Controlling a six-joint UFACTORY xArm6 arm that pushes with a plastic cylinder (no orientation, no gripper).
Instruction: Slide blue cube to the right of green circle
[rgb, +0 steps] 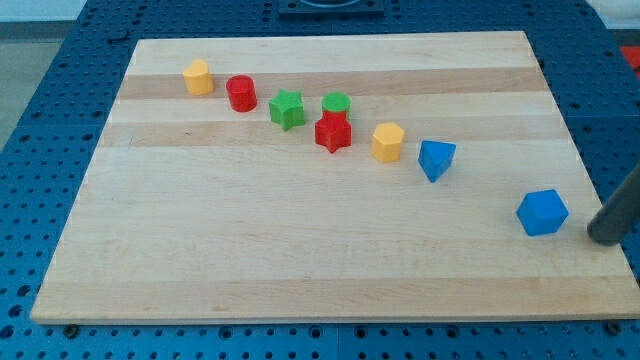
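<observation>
my tip (604, 236) partly frame-cropped, beside blue cube (542, 212)

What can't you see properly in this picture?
- Camera view: the rod above my tip is cut off by the view's right edge.
- The green circle is partly hidden by the red star in front of it.
- Whether my tip touches the blue cube: a small gap seems to show.

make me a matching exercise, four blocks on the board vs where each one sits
Blocks:
1. blue cube
2. yellow heart-shaped block
3. green circle
4. blue triangular block

Places:
a. just above the red star
b. farthest toward the view's left
c. just left of my tip
d. right of the yellow hexagonal block

Pairs: 1-c, 2-b, 3-a, 4-d
</observation>
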